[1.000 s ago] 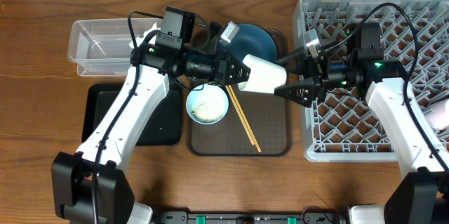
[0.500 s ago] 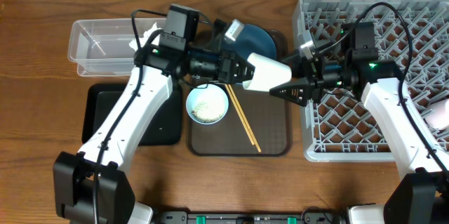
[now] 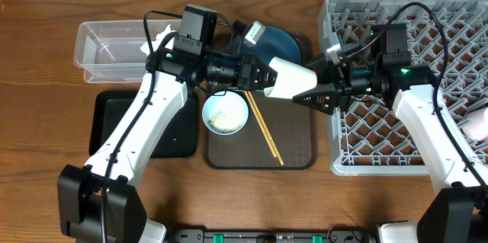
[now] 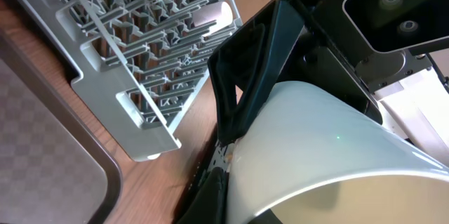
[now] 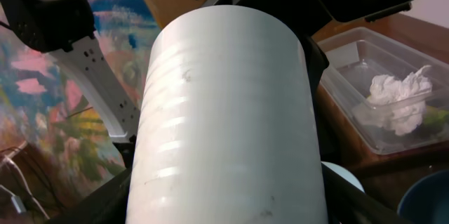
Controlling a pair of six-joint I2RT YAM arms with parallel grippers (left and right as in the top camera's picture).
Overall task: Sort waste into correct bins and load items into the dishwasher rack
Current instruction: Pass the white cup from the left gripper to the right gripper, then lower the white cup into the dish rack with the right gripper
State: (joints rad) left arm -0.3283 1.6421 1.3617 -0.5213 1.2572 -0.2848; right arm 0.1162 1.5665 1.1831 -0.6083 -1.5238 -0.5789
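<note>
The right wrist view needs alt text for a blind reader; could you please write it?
A pale cup fills the frame, flanked low by the right gripper's dark fingers. Behind it, a clear tub holds a crumpled white napkin.

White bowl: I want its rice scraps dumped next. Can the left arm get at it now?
Probably not yet. The bowl lies uncovered just beside the left gripper, but that gripper is shut on the pale cup.
</note>
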